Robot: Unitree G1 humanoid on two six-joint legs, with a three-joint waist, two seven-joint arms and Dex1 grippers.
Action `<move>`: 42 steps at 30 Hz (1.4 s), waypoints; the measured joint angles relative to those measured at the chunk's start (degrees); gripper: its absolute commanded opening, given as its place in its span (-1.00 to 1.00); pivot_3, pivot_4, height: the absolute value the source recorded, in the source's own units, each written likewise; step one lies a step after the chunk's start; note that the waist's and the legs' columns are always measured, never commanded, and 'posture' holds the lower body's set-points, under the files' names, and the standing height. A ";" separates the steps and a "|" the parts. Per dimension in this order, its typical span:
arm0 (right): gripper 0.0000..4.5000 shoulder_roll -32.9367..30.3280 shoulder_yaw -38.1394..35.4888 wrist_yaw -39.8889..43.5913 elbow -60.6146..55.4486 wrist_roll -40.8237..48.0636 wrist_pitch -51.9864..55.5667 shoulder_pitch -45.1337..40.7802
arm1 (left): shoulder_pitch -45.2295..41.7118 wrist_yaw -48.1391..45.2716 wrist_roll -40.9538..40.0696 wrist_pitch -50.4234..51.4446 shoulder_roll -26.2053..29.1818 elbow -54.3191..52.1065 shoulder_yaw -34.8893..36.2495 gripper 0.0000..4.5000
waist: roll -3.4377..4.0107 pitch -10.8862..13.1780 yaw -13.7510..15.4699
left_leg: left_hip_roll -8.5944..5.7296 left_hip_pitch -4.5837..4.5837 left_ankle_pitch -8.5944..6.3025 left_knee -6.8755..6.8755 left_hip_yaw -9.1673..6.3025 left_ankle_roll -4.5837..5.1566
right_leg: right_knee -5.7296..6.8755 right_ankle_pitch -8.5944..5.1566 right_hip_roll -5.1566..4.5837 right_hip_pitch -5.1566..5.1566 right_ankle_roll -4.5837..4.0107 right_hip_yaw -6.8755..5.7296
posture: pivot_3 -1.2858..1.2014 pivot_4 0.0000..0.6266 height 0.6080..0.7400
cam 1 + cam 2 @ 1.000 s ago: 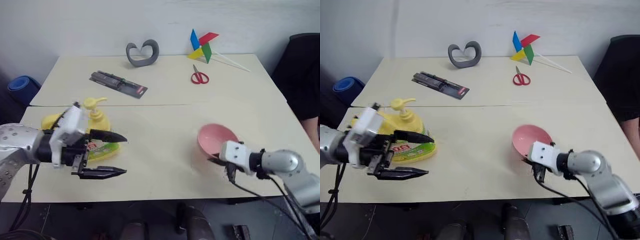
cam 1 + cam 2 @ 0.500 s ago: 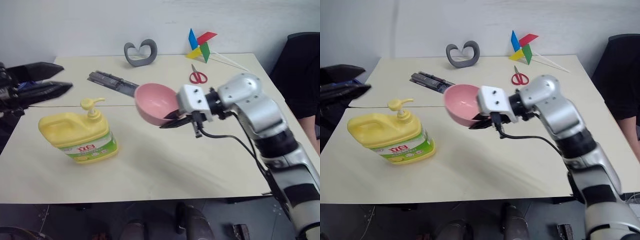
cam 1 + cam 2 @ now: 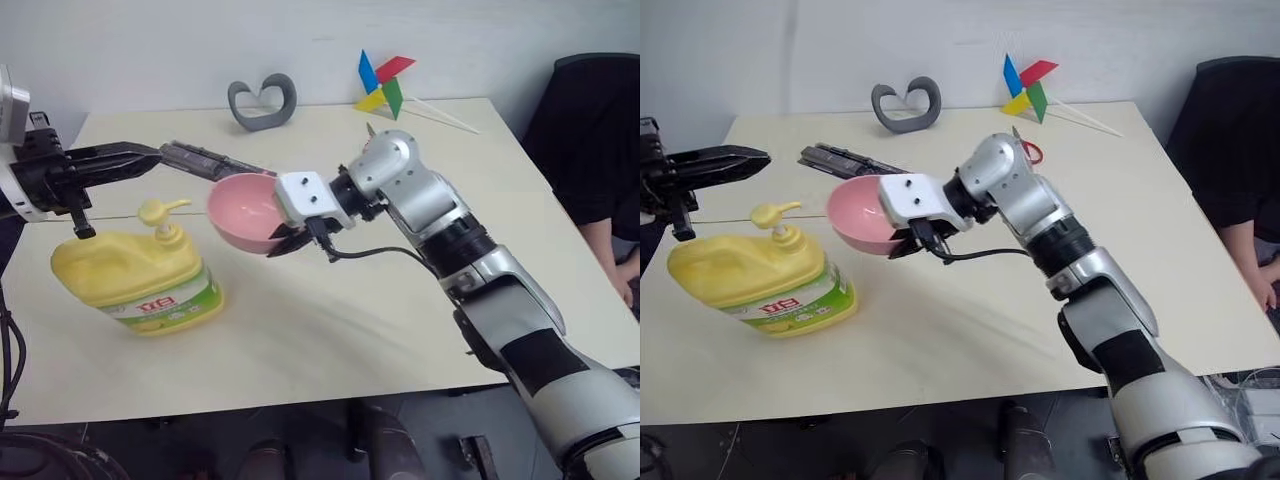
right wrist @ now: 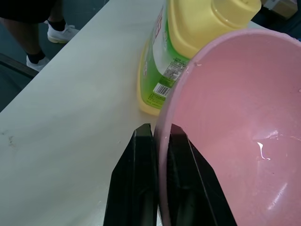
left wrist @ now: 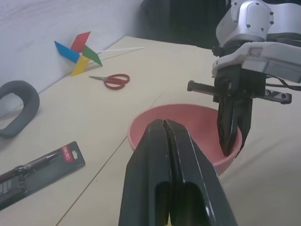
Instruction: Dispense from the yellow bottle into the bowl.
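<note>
Right claw [image 3: 283, 243] pinches the rim of one small round pink plastic bowl [image 3: 243, 211], held off the tabletop [image 3: 330, 330] beside the pump of one squat yellow plastic bottle [image 3: 135, 283]; one finger hidden inside. Left claw [image 3: 150, 157] shut, empty, level above the bottle; its arm cut off.

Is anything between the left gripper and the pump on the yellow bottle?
Nothing visible. The left gripper, shut, hangs above the yellow bottle with open air over its pump; the bowl hangs beside the pump.
</note>
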 measured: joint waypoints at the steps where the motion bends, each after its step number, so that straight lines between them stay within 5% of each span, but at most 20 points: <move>1: -1.00 0.95 -0.04 -0.09 1.60 -0.46 -0.58 -1.00 | 0.10 0.02 0.06 0.09 -0.16 -0.05 0.07 -0.99 | 0.00 0.00 -0.07 | 0.01 0.01 0.01 0.03 -0.01 -0.02 | 0.08 -0.02 -0.01 0.00 -0.04 0.01 | 0.03 -0.52 1.00; 18: -1.00 9.15 -1.92 -1.57 16.32 -4.82 -7.88 -10.87 | 9.75 1.40 2.02 1.21 -0.94 -5.09 8.15 -0.99 | 0.01 0.02 -0.59 | 0.04 0.03 0.02 0.08 -0.08 -0.10 | 0.23 -0.08 -0.07 -0.03 -0.14 0.03 | 0.03 -0.52 1.00; 42: -1.00 10.07 -2.90 -1.95 20.50 -7.93 -11.62 -12.64 | 3.46 -4.42 10.53 -6.29 -0.27 -0.36 -3.20 -0.99 | 0.01 0.02 -0.57 | 0.06 0.04 0.06 0.09 -0.06 -0.23 | 0.49 -0.15 -0.07 -0.16 -0.27 0.06 | 0.03 -0.52 1.00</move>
